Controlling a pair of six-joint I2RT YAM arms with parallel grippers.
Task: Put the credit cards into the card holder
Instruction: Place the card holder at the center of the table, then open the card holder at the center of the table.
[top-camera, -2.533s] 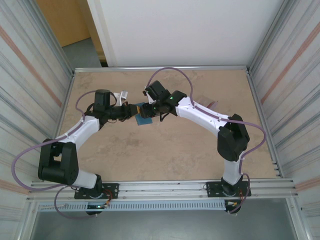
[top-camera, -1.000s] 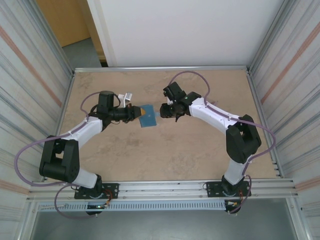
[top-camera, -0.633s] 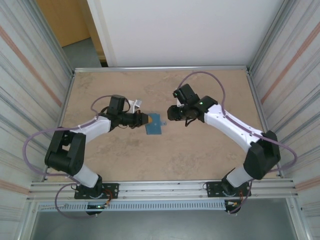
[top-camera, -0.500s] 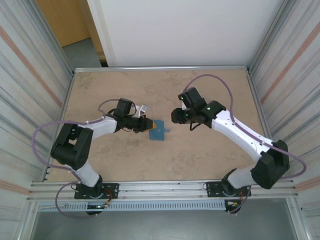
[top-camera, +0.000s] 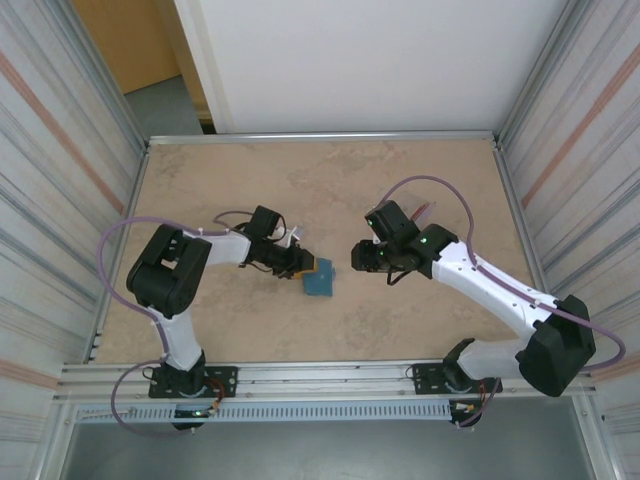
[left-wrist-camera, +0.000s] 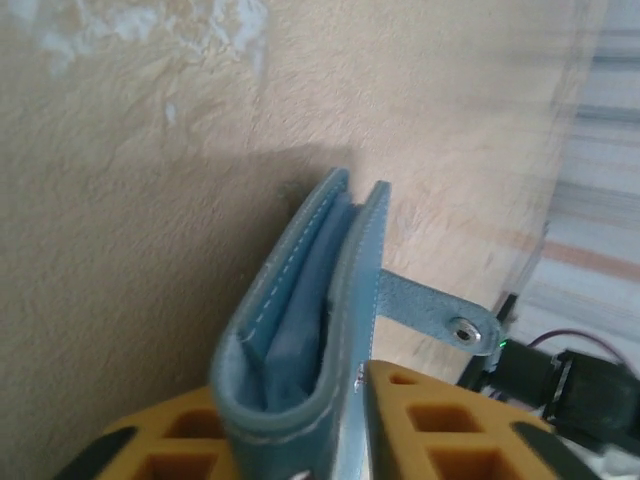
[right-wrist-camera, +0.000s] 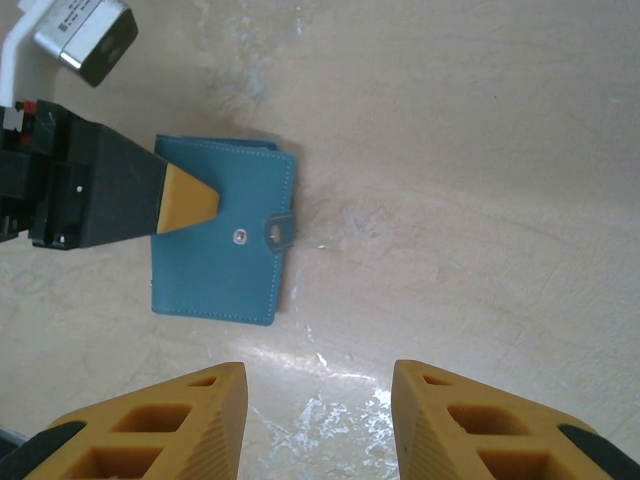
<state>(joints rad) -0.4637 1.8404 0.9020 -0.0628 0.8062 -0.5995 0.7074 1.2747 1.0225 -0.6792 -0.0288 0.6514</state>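
The card holder (top-camera: 321, 280), a teal-blue folded wallet, lies on the tan table between the two arms. In the left wrist view the card holder (left-wrist-camera: 300, 300) sits spine-first between my left gripper's (left-wrist-camera: 295, 392) yellow fingers. Its leaves gape and its snap strap (left-wrist-camera: 450, 320) hangs loose. The jaws stand apart around it. From the right wrist I see the card holder (right-wrist-camera: 220, 260) flat on the table with one left finger (right-wrist-camera: 186, 198) on top. My right gripper (right-wrist-camera: 318, 375) is open and empty, a short way to the wallet's right (top-camera: 356, 256). The credit cards are out of view.
Corrugated metal walls (top-camera: 60, 200) close in both sides and an aluminium rail (top-camera: 320, 375) runs along the near edge. A purple cable (top-camera: 440, 190) loops over the right arm. Bare tabletop (top-camera: 300, 180) lies behind and in front of the wallet.
The left gripper has brought the wallet nearer and rightward, down onto the table, and its jaws have loosened. The right gripper has moved nearer and to the right, moving away from the wallet.
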